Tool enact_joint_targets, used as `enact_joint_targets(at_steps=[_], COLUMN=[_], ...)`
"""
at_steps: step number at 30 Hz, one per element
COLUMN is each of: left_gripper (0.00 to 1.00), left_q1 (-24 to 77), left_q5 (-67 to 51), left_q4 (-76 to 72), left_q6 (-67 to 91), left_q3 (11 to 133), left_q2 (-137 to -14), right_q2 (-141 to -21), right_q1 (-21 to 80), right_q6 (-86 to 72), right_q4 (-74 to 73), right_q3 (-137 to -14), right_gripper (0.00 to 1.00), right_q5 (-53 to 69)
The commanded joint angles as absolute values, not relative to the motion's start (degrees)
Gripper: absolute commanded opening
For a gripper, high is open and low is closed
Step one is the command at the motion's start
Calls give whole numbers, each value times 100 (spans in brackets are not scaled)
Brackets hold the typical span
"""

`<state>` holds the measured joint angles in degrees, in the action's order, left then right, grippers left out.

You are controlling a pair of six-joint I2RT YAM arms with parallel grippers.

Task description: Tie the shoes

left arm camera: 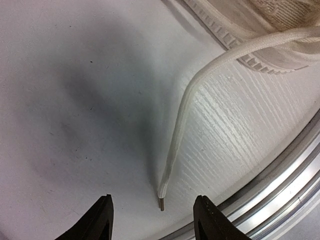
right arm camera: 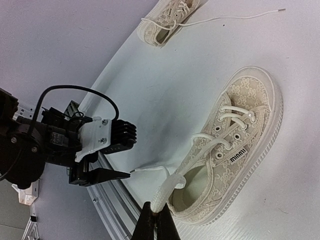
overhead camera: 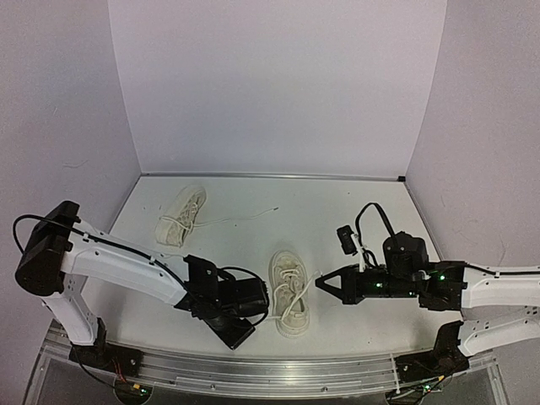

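Table (overhead camera: 354, 219): we see a white flat top with a metal rail (overhead camera: 278, 371) along its near edge.
Near shoe (overhead camera: 289, 291): stands sole down, close to that rail.
Far shoe (overhead camera: 181, 216): lies back left, well apart.
Lace (left arm camera: 172, 160): we see its tip resting on the table.

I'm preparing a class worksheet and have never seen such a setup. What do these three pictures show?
Two robot arms work at a table. One picture looks down from above; the others come from a camera on each wrist. Two shoes lie there: a near shoe between the arms, a far shoe behind. The right gripper is shut on one lace of the near shoe. The left gripper is open, with the other lace end loose between its fingers.
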<state>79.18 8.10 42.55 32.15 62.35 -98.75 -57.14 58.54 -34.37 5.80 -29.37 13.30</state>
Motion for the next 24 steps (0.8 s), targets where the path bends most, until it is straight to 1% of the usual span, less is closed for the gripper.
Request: enact_joint_targets(at_steps=[1, 6, 10, 13, 14, 15, 18, 21, 24], left_gripper=[54, 48, 25, 5, 2, 0, 0, 0, 0], left_q1=[7923, 7907, 7844, 7787, 7772, 7754, 7686, 7431, 7084], left_q5=[677, 697, 681, 832, 873, 941, 1297, 1473, 1561], left_q4=[4070, 4033, 4003, 3955, 3894, 3826, 3607, 3243, 2873], left_q6=[2879, 2813, 2852, 3028, 3092, 3177, 3508, 3856, 4127], left_q3=[6625, 6811, 6836, 6708, 6618, 6512, 6215, 5822, 5267], left_q2=[-10312, -10689, -10878, -10671, -10495, -10246, -9370, -8432, -7460], right_q2=[-5655, -5628, -5515, -5346, -5256, -5119, -4548, -4088, -3544], right_q1=[5866, 5867, 5869, 5867, 5868, 5870, 5870, 5864, 5866], right_q6=[-3439, -3445, -3495, -3580, -3618, -3661, -3751, -3894, -4240], right_q4=[538, 527, 508, 368, 310, 237, -129, -686, -1383], right_q3=[-3217, -3218, -3198, -3209, -3205, -3200, -3232, -3331, -3349], right_gripper=[0, 0, 0, 0, 0, 0, 0, 0, 0], right_q5=[1208, 1196, 1149, 932, 835, 702, 180, -381, -1199])
